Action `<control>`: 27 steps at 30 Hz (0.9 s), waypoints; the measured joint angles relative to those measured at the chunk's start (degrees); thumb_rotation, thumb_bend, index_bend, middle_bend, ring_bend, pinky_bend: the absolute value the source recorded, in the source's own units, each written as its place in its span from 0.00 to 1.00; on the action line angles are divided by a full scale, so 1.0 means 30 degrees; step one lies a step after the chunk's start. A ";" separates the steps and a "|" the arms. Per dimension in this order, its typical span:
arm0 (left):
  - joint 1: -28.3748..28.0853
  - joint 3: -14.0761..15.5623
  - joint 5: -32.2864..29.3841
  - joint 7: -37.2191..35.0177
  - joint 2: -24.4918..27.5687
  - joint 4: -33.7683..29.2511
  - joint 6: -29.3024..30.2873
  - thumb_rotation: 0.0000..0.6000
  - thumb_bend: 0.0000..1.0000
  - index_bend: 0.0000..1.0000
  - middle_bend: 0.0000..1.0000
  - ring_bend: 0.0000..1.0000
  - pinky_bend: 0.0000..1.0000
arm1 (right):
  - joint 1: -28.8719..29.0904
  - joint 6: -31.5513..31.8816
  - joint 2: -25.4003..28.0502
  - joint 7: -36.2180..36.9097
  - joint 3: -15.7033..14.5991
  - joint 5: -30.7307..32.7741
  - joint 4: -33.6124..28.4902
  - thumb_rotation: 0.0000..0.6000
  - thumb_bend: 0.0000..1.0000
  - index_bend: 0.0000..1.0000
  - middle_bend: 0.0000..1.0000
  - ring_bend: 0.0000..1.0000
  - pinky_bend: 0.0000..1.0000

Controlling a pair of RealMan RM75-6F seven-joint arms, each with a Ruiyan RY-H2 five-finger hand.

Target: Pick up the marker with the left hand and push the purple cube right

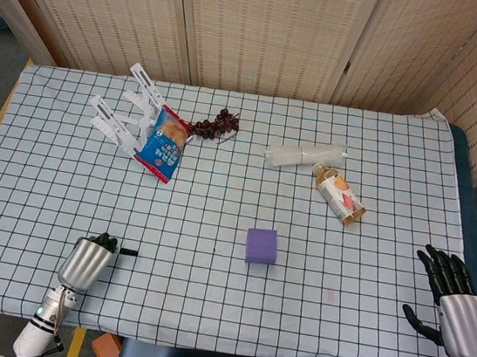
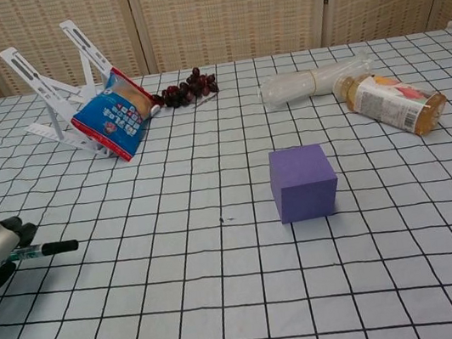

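While our left robot hand (image 1: 87, 262) grips the marker (image 2: 48, 248) at the counter's (image 1: 366, 275) near-left edge, the cube (image 1: 261, 245) sits well apart to its right. Our right robot hand (image 1: 456, 300) hangs with fingers spread, holding nothing.

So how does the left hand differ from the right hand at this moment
The left hand is closed around the marker; the right hand holds nothing, fingers spread. The left hand sits at the table's near-left corner, the right hand over its near-right corner. Both have silver backs and dark fingers.
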 measured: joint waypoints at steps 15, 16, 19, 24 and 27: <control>0.2025 0.0337 0.1332 -0.2993 0.2045 -0.3993 0.3341 1.00 0.38 0.13 0.15 0.17 0.40 | -0.0487 0.0424 0.0292 -0.0688 0.0248 0.0930 -0.0654 1.00 0.17 0.00 0.00 0.00 0.00; 0.2202 0.0428 0.1380 -0.3655 0.2470 -0.4529 0.3596 1.00 0.37 0.12 0.14 0.13 0.32 | -0.0515 0.0481 0.0293 -0.0650 0.0271 0.0949 -0.0640 1.00 0.17 0.00 0.00 0.00 0.00; 0.2806 0.0845 0.1445 -0.6619 0.4063 -0.6153 0.4306 1.00 0.37 0.11 0.13 0.08 0.21 | -0.0575 0.0612 0.0276 -0.0584 0.0322 0.0965 -0.0582 1.00 0.17 0.00 0.00 0.00 0.00; 0.3843 0.1338 0.1421 -1.3185 0.6675 -0.7684 0.5413 1.00 0.36 0.11 0.12 0.06 0.20 | -0.0645 0.0813 0.0013 -0.0831 0.0291 0.0704 -0.0516 1.00 0.17 0.00 0.00 0.00 0.00; 0.4402 0.1415 0.1391 -1.6186 0.8032 -0.8060 0.5794 1.00 0.36 0.11 0.11 0.05 0.20 | -0.0668 0.0853 -0.0148 -0.1150 0.0175 0.0397 -0.0516 1.00 0.17 0.00 0.00 0.00 0.00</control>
